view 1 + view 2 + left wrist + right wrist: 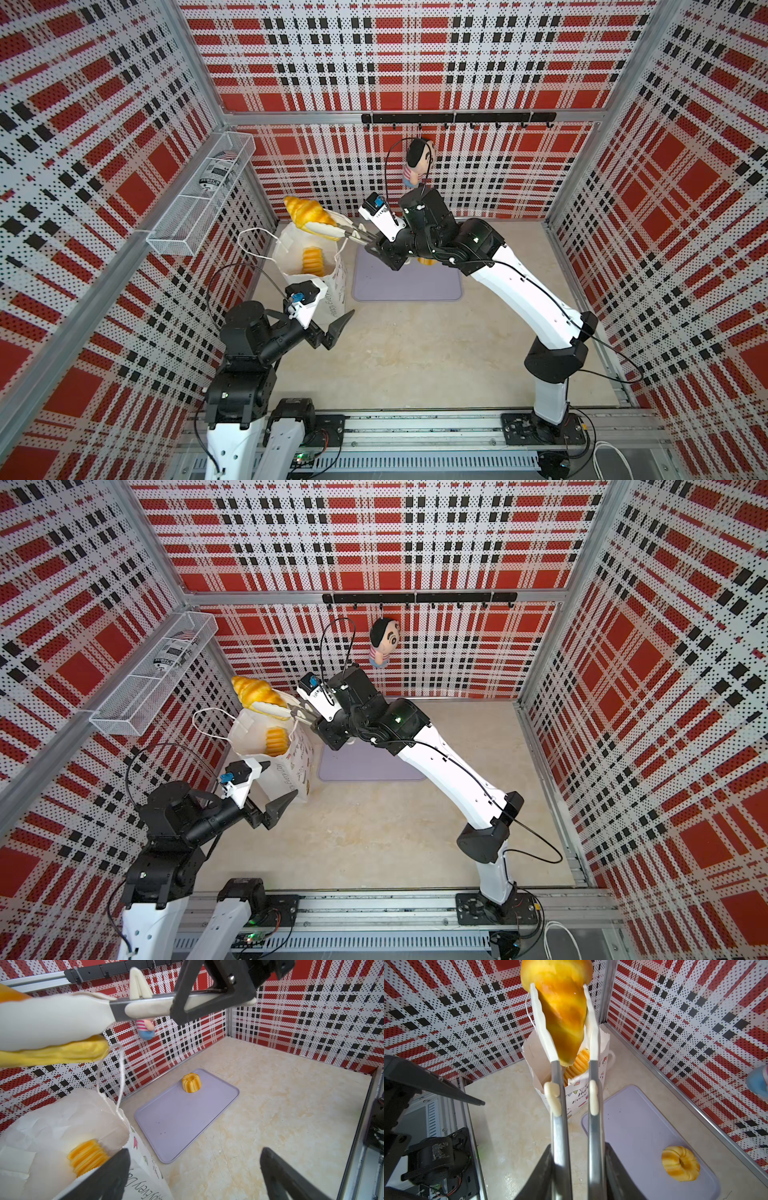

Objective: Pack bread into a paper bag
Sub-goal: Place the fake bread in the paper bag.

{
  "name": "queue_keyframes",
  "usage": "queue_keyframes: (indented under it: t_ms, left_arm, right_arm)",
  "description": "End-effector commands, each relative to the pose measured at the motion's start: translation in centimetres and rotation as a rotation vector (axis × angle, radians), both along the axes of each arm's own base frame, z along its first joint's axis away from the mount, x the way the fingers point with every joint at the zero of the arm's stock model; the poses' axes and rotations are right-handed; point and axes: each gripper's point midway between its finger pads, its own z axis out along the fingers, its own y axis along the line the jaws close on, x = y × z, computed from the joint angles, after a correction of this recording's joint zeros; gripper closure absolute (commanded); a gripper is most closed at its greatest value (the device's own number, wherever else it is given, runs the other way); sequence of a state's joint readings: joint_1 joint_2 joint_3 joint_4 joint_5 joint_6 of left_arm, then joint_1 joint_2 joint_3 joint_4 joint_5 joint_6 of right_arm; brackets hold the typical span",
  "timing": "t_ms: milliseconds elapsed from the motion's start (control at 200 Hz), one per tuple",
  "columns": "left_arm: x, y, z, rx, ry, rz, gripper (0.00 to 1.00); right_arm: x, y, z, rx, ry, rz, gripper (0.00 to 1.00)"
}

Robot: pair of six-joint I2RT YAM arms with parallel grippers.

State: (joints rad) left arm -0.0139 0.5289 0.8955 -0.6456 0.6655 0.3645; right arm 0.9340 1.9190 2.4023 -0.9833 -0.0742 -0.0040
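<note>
Nearest to me, the left hand [281, 779] stands wide open, just beside the paper bag [291, 245] at the bench's [415, 353] far left. The right hand [577, 1176] is closed on metal tongs [558, 1126], which pinch a croissant [309, 212] above the open bag. One ridged roll [312, 261] lies inside; a ring bun [191, 1082] sits on the lavender tray [182, 1118].

Golden croissant [305, 212] above open bag [291, 249], roll [312, 261] inside

Bright even light, warped edges
</note>
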Motion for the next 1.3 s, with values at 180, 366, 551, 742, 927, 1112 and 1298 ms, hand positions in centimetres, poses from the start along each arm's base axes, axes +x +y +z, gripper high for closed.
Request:
queue_keyframes:
  t_ms: [180,366,551,742,927,1112,1298]
  left_arm:
    - [-0.1,-0.2,-0.1,0.001,0.011,-0.01,0.02]
    - [-0.1,-0.2,-0.1,0.0,0.014,-0.01,0.02]
    - [-0.2,-0.1,-0.1,0.003,0.013,-0.008,0.02]
    - [-0.1,-0.1,-0.2,0.007,0.016,-0.008,0.02]
    - [0.0,-0.2,-0.4,0.009,0.023,-0.009,0.02]
    - [0.0,-0.2,-0.4,0.011,0.022,-0.009,0.02]
    - [0.1,-0.2,-0.4,0.011,0.026,-0.014,0.02]
  right_arm:
    - [-1.6,-0.7,6.3,0.138,-0.113,0.034,0.62]
    - [-0.7,0.8,4.1,0.101,-0.098,0.051,0.62]
    - [0.0,2.5,1.8,0.071,-0.071,0.079,0.61]
    - [0.5,3.2,0.0,0.041,-0.045,0.08,0.5]
    - [0.9,3.4,-0.9,0.023,-0.039,0.072,0.35]
    - [1.1,3.6,-1.3,0.013,-0.039,0.07,0.34]
    - [1.6,2.7,-0.1,0.021,-0.075,0.031,0.35]
